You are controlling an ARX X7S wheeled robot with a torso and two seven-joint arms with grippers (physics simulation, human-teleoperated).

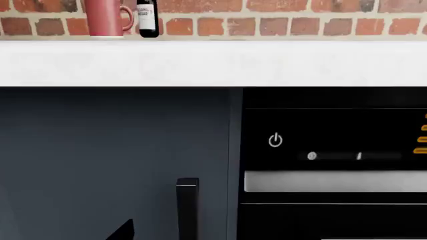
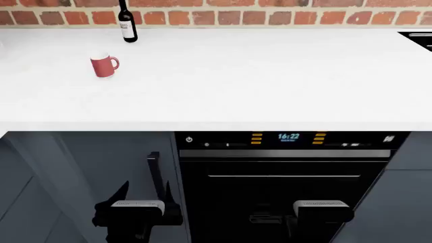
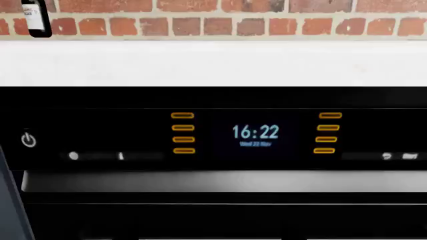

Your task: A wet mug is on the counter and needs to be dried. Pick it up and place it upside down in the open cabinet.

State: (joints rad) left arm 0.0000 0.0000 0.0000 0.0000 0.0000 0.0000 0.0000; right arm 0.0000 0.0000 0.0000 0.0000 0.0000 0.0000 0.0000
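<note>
The red mug (image 2: pixel 103 66) stands upright on the white counter (image 2: pixel 270 76) at the far left, its handle to the right. It also shows in the left wrist view (image 1: pixel 105 18). My left gripper (image 2: pixel 139 179) hangs low in front of the grey cabinet door, well below the counter edge and a little right of the mug. Its two dark fingers (image 1: pixel 187 207) stand apart and hold nothing. My right gripper (image 2: pixel 322 207) hangs low in front of the black oven; its fingers do not show against the dark oven. No open cabinet is in view.
A dark wine bottle (image 2: pixel 126 23) with a white label stands behind the mug against the brick wall (image 2: pixel 270 15); it also shows in the right wrist view (image 3: pixel 35 17). A black oven (image 2: pixel 284 177) with a lit clock sits under the counter.
</note>
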